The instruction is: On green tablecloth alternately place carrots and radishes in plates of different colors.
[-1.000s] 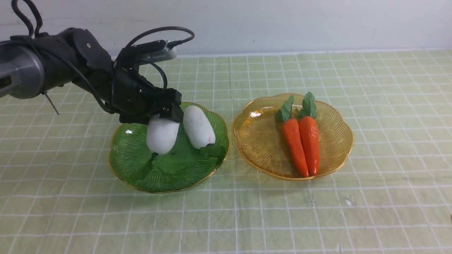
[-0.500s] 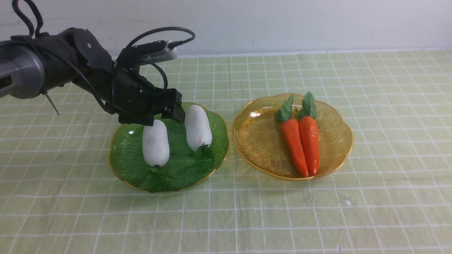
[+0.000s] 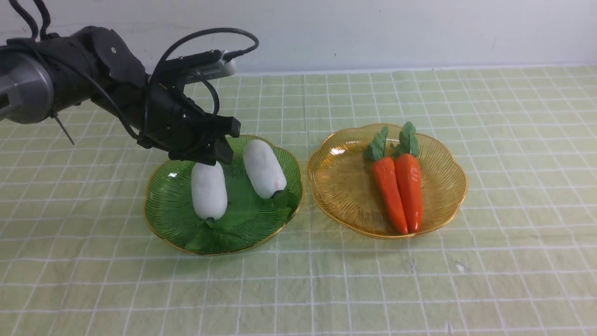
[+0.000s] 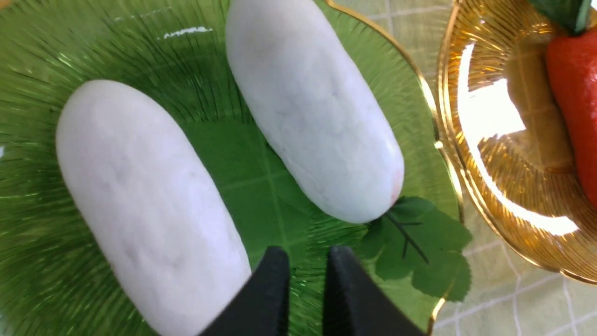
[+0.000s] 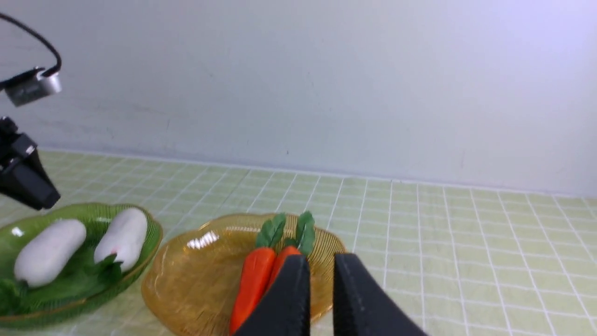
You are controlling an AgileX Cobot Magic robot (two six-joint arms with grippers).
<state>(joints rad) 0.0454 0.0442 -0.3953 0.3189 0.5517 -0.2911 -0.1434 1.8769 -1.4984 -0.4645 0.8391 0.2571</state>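
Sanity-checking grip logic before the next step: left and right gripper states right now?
Left gripper: closing, holding nothing, over the deep green ribbed plastic plate.
Right gripper: shut, holding nothing.

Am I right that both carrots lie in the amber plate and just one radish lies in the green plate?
Not quite: the front view shows two radishes in the green plate, not one. Both carrots do lie in the amber plate.

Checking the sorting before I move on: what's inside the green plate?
Two white radishes lie in the green plate, apart, leaves toward its near rim. The floor beneath them is covered, and the left pincer hides some far rim.
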